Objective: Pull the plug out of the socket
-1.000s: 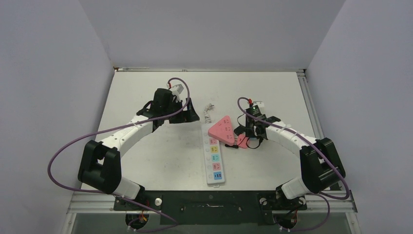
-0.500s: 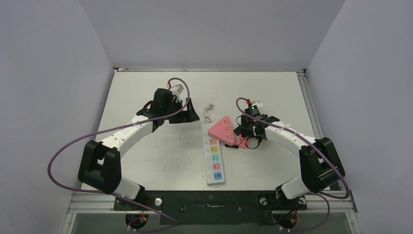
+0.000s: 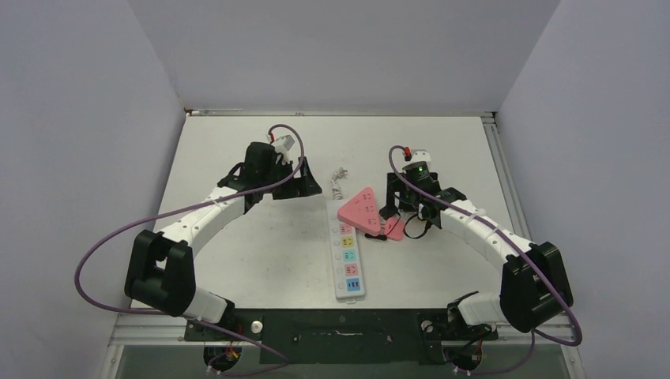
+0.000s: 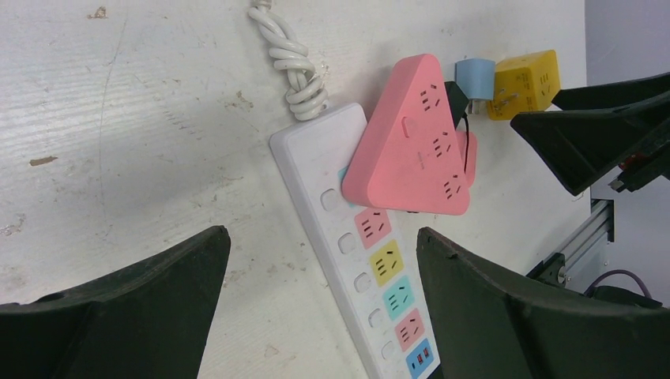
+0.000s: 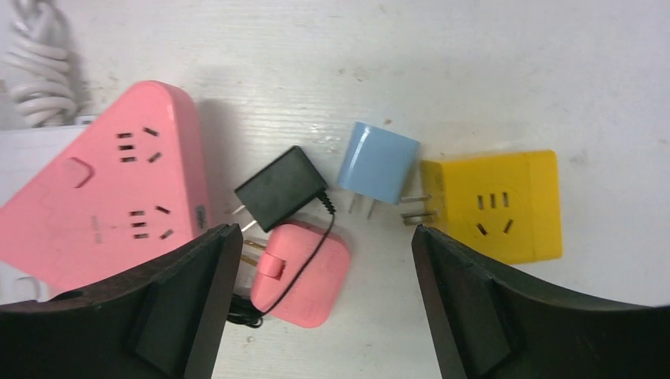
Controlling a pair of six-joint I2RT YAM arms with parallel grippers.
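The socket (image 3: 348, 257) is a long white strip with coloured outlets, also in the left wrist view (image 4: 365, 260). A pink triangular adapter (image 3: 361, 209) (image 4: 415, 142) (image 5: 111, 189) rests on its far end. A small pink plug (image 5: 304, 272) (image 3: 393, 229) lies loose on the table to the right of the socket, prongs bare, with a thin black wire across it. My right gripper (image 5: 324, 237) (image 3: 403, 200) hovers open just above that plug, touching nothing. My left gripper (image 4: 324, 237) (image 3: 296, 185) hangs open left of the socket's far end, holding nothing.
Beside the pink plug lie a black plug (image 5: 280, 188), a blue plug (image 5: 378, 163) and a yellow cube adapter (image 5: 494, 205). The socket's coiled white cord (image 4: 296, 67) runs off its far end. The table's right rail (image 3: 499, 166) stands past the right arm.
My right gripper has opened, leaving the blue plug on the table, and has drawn up and back a little. The left arm has barely shifted.
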